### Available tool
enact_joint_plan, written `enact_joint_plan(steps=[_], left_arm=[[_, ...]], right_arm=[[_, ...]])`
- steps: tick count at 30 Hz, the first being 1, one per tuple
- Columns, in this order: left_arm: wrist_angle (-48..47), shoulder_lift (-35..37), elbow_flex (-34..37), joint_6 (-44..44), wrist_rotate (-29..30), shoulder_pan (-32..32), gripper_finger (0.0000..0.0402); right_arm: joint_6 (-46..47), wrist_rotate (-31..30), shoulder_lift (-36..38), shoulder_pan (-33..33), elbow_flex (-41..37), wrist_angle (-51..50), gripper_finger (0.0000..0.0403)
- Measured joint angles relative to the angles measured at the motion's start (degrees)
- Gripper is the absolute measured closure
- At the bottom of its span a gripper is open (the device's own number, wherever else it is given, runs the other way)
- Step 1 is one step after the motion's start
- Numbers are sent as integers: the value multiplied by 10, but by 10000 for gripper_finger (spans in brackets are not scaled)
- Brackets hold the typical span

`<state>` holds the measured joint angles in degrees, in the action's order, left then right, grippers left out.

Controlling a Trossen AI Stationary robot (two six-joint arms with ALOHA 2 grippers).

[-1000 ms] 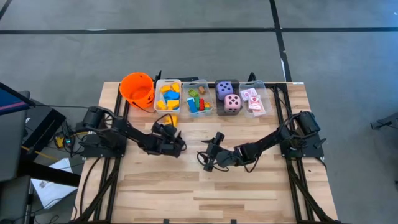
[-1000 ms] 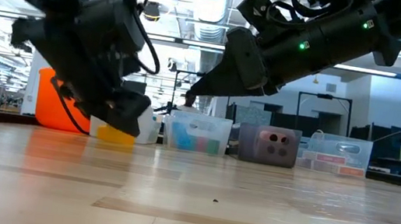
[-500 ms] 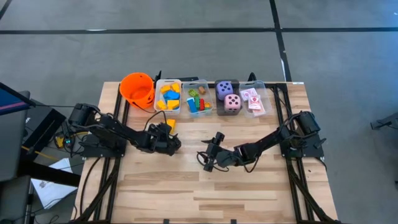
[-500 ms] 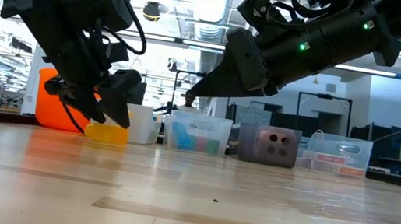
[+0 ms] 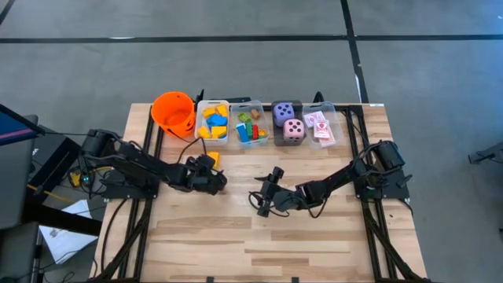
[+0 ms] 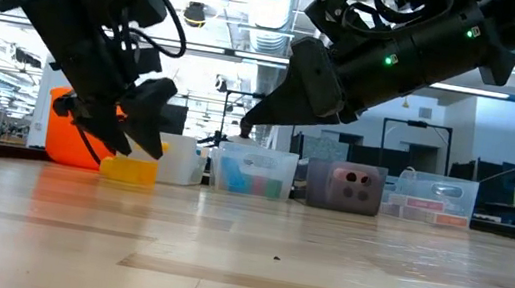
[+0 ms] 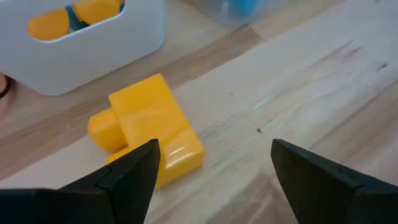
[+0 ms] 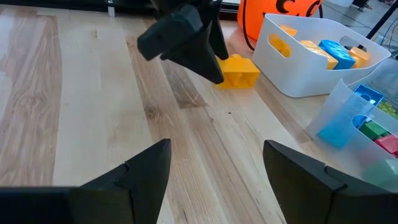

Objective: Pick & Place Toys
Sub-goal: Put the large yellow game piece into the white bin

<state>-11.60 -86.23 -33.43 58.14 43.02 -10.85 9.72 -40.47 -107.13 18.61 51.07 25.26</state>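
A yellow block (image 7: 146, 127) lies flat on the wood table in front of the white bin (image 5: 213, 122), which holds yellow and blue blocks. My left gripper (image 5: 214, 171) hangs open a little above and in front of the yellow block (image 6: 130, 169), without touching it. One of its fingers (image 7: 127, 177) hides the block's near corner in the left wrist view. My right gripper (image 5: 263, 195) waits open over the table's middle with nothing between its fingers (image 8: 146, 171). The pink die (image 5: 293, 130) and the purple die (image 5: 284, 112) sit in a dark bin. The cards (image 5: 320, 126) lie in the rightmost bin.
An orange bucket (image 5: 174, 111) stands at the far left of the row. A clear bin (image 5: 248, 124) with mixed blocks stands between the white bin and the dice. Bare wood runs from both grippers to the table's near edge (image 5: 267, 263).
My left gripper has risen off the table and drawn back toward the table's left edge, rolling and tipping as it went, with its fingers as wide apart as before. The yellow block stays flat on the table.
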Motion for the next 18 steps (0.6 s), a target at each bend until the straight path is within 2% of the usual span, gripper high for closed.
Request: enact_joint_plan(steps=[8, 14, 18], left_arm=[[0, 8, 0, -9, 12, 18, 102], [-1, 8, 0, -154, 38, 46, 103], [0, 8, -1, -204, 28, 52, 104]], right_arm=[[0, 0, 0, 0, 0, 0, 154], [0, 0, 0, 0, 0, 0, 154], [-1, 0, 0, 0, 0, 0, 154]])
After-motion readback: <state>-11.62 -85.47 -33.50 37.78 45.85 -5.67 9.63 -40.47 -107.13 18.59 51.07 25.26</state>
